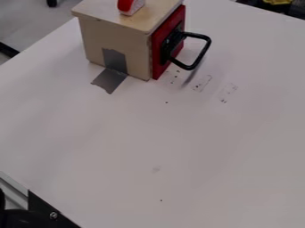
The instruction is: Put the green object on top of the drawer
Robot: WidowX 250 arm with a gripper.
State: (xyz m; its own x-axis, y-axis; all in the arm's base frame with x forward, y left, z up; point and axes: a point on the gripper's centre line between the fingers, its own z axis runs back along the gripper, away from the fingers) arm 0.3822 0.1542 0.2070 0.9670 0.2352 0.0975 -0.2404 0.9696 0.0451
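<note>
Green obj: can't tell where it is. Can't tell the hand's state either, neither how far open nor what, if anything, it has hold of.

On top of the drawer box [116, 38] sits a red-and-white thing [132, 6], its upper part cut off by the view's top edge, so can't say what it is. Far part of the box top is cut off too.

Drawer itself: red front [158, 58] on the box's R side as seen, looks flush w/ the box, i.e. pushed in; contents hidden. Black handle [200, 55] is a loop sticking out from that front, over the surface [149, 138]. Grey tape [115, 62] runs from the box's near wall down onto the surface.

Just beside the box, under & past the handle, faint printed-looking marks [202, 83] + a few dark specks on the surface, too small to make out. Another pale smudge [156, 169] well apart from the box, on the near side.

Btm L corner, far from the box: black part [47, 211] w/ a screw, cut off, next to a pale rail [13, 193]. Beyond the box to the upper R, a yellow thing [277, 2], mostly cut off, on something dark. Grey floor [30, 20] L of the box, past the surface's edge.
</note>
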